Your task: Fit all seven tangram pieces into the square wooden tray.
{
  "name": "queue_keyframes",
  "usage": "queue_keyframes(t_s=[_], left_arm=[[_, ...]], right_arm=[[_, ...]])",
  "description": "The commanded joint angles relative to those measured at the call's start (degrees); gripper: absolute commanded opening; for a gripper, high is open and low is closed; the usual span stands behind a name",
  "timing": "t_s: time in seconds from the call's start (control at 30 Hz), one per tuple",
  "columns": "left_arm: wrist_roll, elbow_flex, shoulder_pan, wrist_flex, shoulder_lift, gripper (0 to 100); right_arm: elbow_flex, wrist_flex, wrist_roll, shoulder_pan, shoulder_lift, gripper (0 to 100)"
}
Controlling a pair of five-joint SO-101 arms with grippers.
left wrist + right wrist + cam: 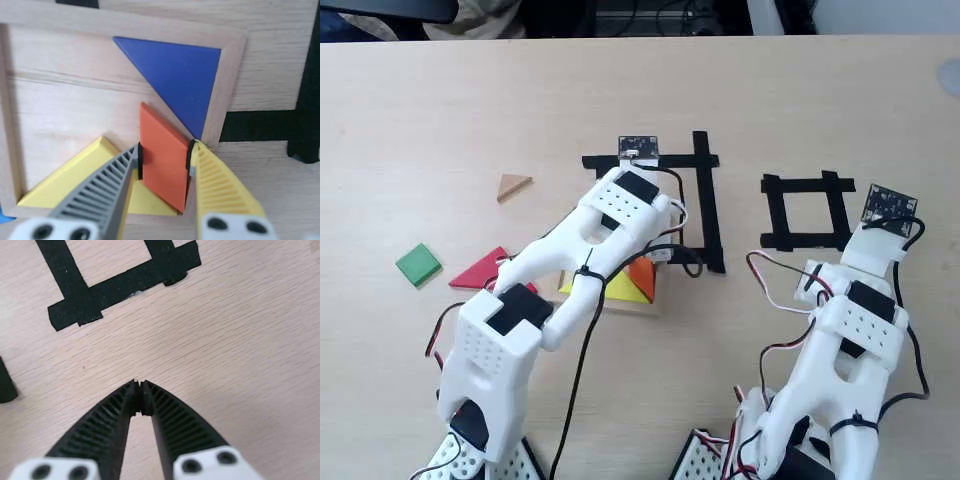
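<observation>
Across the table point(770, 100), your left arm point(570, 280) lies over most of the tray point(638, 308) in the high view, so from there you see only one tray edge with slivers of yellow and orange, and you cannot tell how the pieces sit. The left wrist view fills that in, though the tray's far left corner is cut off there. A blue triangle point(180, 75) lies flat in one corner of the tray, and a yellow triangle point(75, 175) lies along the opposite side, partly behind the fingers. Left of the tray, the red triangle point(480, 270) has one corner tucked under the arm. The green square point(418, 264) and the tan triangle point(513, 185) sit in the open, well apart from the tray. A blue scrap at the wrist view's edge, outside the tray, is too cut off to identify. Your left tool point(165, 157) is narrowly open and clamps the orange piece point(162, 160) by its two long edges. One end of that piece is near the blue triangle's tip, and the other overlaps the yellow triangle. Your right tool point(139, 390) is closed on nothing, with its tips together over bare table beside the black tape point(120, 285).
</observation>
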Motion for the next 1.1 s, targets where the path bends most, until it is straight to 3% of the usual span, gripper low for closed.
queue_keyframes(t_s=[0.0,0.37,0.67,0.8,1.07], left_arm=[[-0.44,-2.42,0.75,1.76,-1.05,18],[-0.53,-7.60,0.57,6.51,-1.05,18],[-4.04,-22.29,-3.03,20.13,-0.35,17],[-3.87,-17.54,-9.01,17.05,2.20,3],[-4.13,-16.48,-10.68,13.19,6.33,3]], right_arm=[[-0.22,-0.97,0.44,-0.88,0.31,1.1],[-0.22,-0.97,0.44,-0.88,0.31,1.1],[-0.13,-0.97,0.44,-0.88,0.31,1.1],[-0.13,-0.97,0.44,-0.88,0.31,1.1],[-0.13,-0.97,0.44,-0.88,0.31,1.1]])
